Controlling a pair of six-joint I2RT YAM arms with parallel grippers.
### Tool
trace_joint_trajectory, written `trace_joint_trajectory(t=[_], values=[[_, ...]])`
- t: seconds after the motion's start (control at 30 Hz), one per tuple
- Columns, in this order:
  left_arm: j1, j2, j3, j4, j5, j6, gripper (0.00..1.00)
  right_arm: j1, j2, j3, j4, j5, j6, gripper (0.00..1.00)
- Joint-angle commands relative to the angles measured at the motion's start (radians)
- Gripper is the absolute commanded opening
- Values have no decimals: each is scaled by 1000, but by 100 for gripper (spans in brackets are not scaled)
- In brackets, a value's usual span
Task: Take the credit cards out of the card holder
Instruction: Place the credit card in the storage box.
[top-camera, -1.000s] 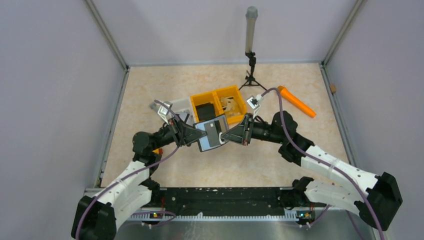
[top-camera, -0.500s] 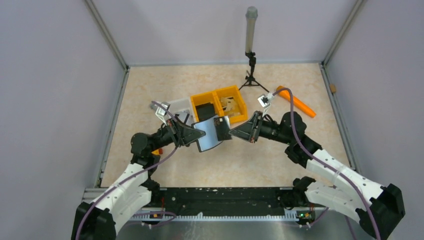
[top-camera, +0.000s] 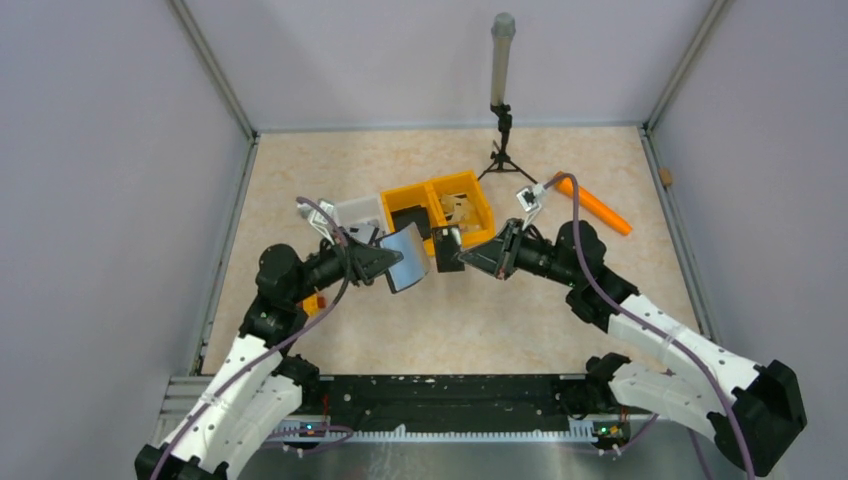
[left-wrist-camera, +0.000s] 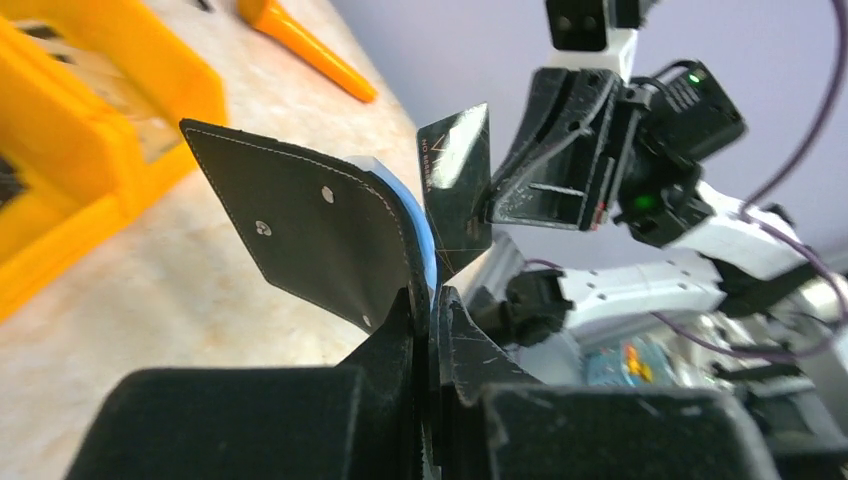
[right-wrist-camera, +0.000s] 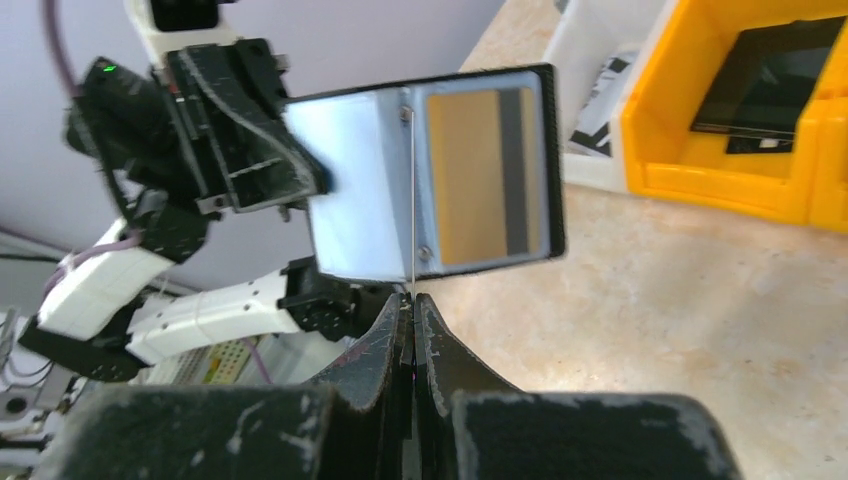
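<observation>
Jaws, left: pressed almost together; an edge of the black folding card holder with pale blue lining (left-wrist-camera: 320, 235) is pinched by the left gripper (left-wrist-camera: 432, 300).
Jaws, right: pressed fully together; a thin black credit card (left-wrist-camera: 455, 185) is clamped at one edge by the right gripper (right-wrist-camera: 412, 300).
Card holder, place: it is held in the air above the beige marbled table (top-camera: 520, 310), on the near side of the yellow plastic bin (right-wrist-camera: 720, 150). It is spread open, with the lining turned toward the right arm.
Black credit card, place: it is held just beside the free edge of the card holder, outside the slots. In the right wrist view it is seen edge-on, as a thin line.
Writing: small pale print is seen along one edge of the black credit card in the left wrist view, too small to be read. Black-and-white printed marks are seen inside the white tray (right-wrist-camera: 585, 165); these cannot be read either.
Cards, counted: two are seen. One is the black credit card in the right gripper. The other is a tan-looking card with a dark stripe (right-wrist-camera: 485, 175), lodged in a slot of the card holder.
Bins, counted: one yellow plastic bin is seen, divided into two compartments. A flat black square item (right-wrist-camera: 770, 75) is lying in the left compartment. The pale contents of the right compartment cannot be identified.
Other things, counted: one orange cone-ended tool (top-camera: 592, 203) is laid near the far right of the table. One small black tripod carrying a grey tube (top-camera: 500, 60) is stood at the far edge.
</observation>
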Motion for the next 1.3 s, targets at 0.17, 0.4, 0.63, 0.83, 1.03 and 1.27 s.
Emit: trace_joint_trajectory(t=[0.17, 0.4, 0.63, 0.83, 1.03, 1.27], values=[[4, -75, 279, -677, -410, 390, 0, -6, 151, 87, -16, 178, -140, 0], [4, -132, 351, -814, -633, 471, 0, 27, 309, 44, 224, 460, 73, 0], [5, -130, 356, -833, -702, 487, 0, 174, 492, 97, 405, 951, 287, 0], [6, -180, 347, -850, -767, 493, 0, 248, 659, 178, 463, 1155, 494, 0], [4, -237, 346, -878, -807, 505, 0, 282, 811, 267, 513, 1186, 614, 0], [4, -266, 342, -894, -798, 523, 0, 321, 964, 334, 584, 1301, 703, 0]])
